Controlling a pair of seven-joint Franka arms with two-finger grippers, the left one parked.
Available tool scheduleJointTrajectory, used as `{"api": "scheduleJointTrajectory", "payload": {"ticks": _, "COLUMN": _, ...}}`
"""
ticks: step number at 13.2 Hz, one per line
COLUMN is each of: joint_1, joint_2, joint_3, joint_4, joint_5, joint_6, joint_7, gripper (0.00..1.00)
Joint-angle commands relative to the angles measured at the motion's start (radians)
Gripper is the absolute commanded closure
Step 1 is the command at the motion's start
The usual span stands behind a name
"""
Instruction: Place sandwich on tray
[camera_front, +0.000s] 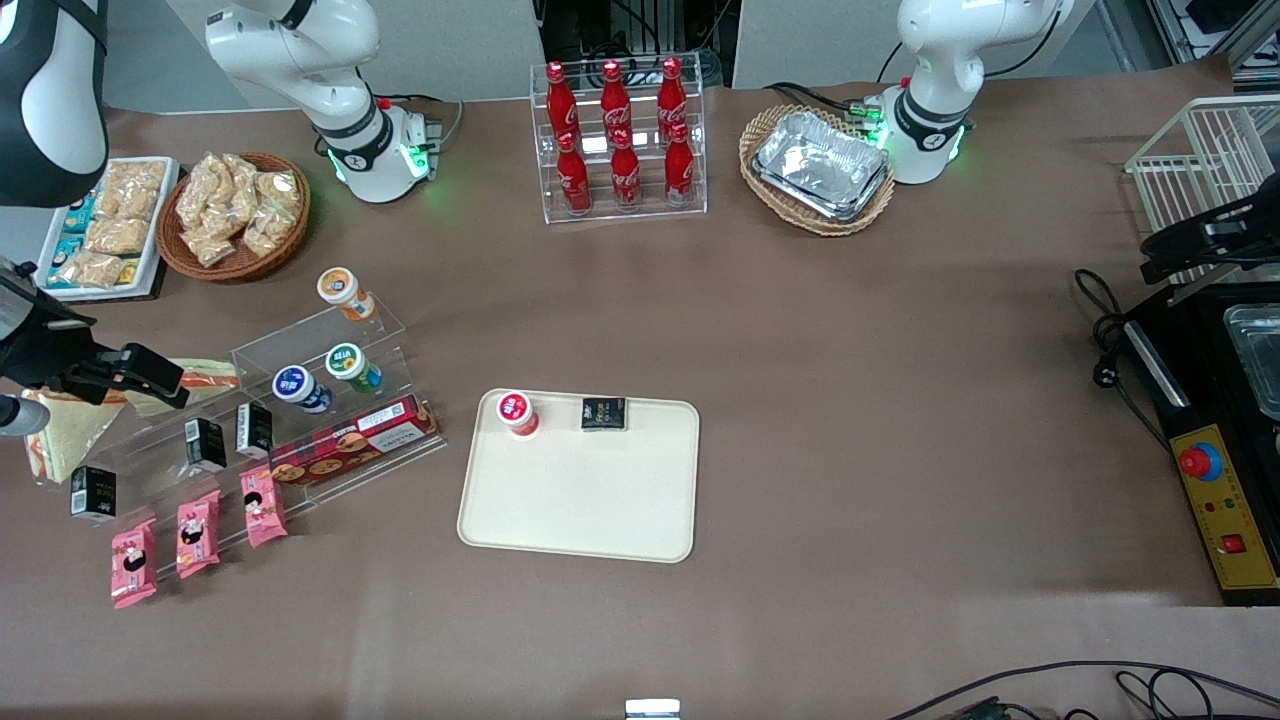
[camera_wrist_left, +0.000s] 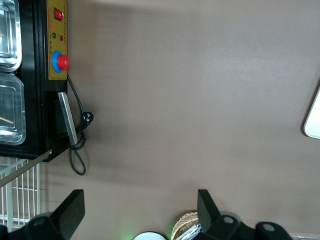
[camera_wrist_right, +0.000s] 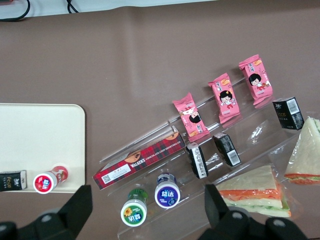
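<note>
Evidently the gripper (camera_wrist_right: 145, 215) hung open, jaws spread wide, above the clear rack (camera_wrist_right: 250, 142) at nine o'clock from the tray (camera_front: 580, 500), likely poised to grasp; the wrapped sandwich (camera_wrist_right: 255, 192) lay on the rack's top step, untouched

I read the Coca-Cola script on the red bottles (camera_front: 620, 135); other labels stay illegible.
</note>
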Motion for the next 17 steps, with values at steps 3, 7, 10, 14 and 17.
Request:
{"api": "scheduleJointTrajectory", "payload": {"ticks": 3, "joint_1": -0.004, "joint_2": 0.011, "joint_3": 0.005, "joint_4": 0.021, "joint_5": -0.016, "joint_6": -0.007, "joint_7": -0.002, "gripper": 0.00}}
{"api": "scheduleJointTrajectory", "payload": {"ticks": 7, "joint_1": -0.011, "joint_2": 0.014, "joint_3": 0.002, "joint_4": 0.021, "joint_5": -0.078, "joint_6": -0.004, "joint_7": -0.007, "gripper": 0.00}}
{"api": "scheduleJointTrajectory", "payload": {"ticks": 10, "joint_1": -0.068, "joint_2": 0.013, "joint_3": -0.002, "joint_4": 0.022, "joint_5": -0.105, "joint_6": -0.004, "joint_7": -0.014, "gripper": 0.00}}
{"api": "scheduleJointTrajectory", "payload": {"ticks": 14, "joint_1": -0.096, "joint_2": 0.003, "joint_3": -0.155, "joint_4": 0.021, "joint_5": -0.102, "joint_6": -0.006, "joint_7": -0.092, "gripper": 0.00}}
{"api": "scheduleJointTrajectory", "payload": {"ticks": 17, "joint_1": -0.096, "joint_2": 0.006, "joint_3": -0.300, "joint_4": 0.016, "joint_5": -0.077, "joint_6": -0.006, "joint_7": -0.112, "gripper": 0.00}}
